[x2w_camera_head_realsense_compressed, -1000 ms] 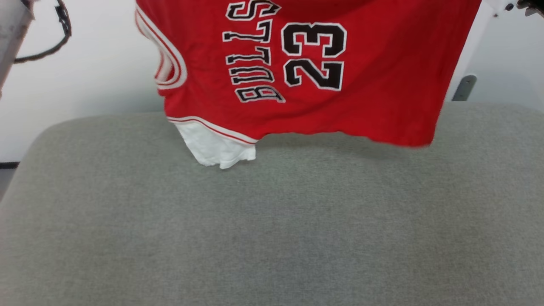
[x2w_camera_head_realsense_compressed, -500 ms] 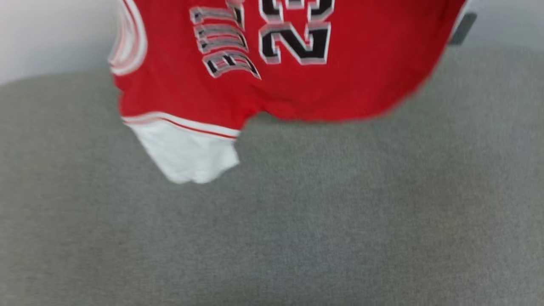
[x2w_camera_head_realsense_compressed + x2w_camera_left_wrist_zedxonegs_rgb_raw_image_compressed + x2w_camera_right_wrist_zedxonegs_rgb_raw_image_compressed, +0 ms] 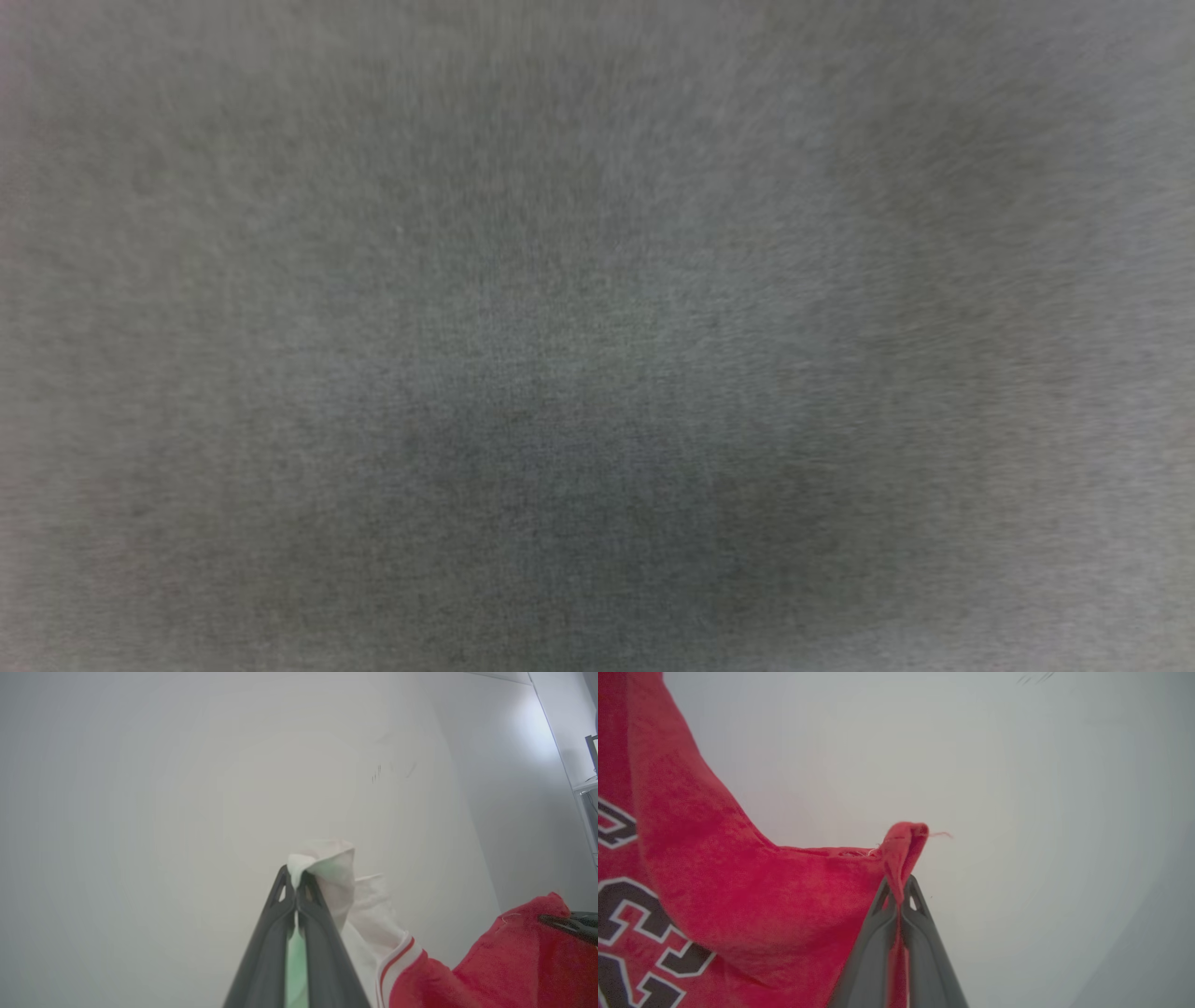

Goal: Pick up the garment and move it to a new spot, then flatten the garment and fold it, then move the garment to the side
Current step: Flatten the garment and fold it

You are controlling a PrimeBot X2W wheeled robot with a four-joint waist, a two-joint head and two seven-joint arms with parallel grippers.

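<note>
The garment (image 3: 752, 914) is a red T-shirt with white sleeves, striped trim and black-and-white lettering, held up in the air against a pale wall. In the left wrist view my left gripper (image 3: 296, 877) is shut on the edge of a white sleeve (image 3: 336, 868), and the red body (image 3: 504, 961) hangs away to the lower right. In the right wrist view my right gripper (image 3: 900, 887) is shut on a red corner of the hem (image 3: 903, 847), with the printed front spreading to the left. The other gripper's dark tip (image 3: 567, 924) touches the red cloth at the left wrist view's right edge.
The head view is a blurred grey fabric surface (image 3: 597, 336) with a darker shadow low in the middle. A pale wall (image 3: 187, 788) stands behind both grippers, and a shelf edge (image 3: 589, 784) shows at the far right of the left wrist view.
The head camera has swung downward: the hanging shirt slid up and out of its picture, leaving grey fabric. The picture has grown more blurred.
</note>
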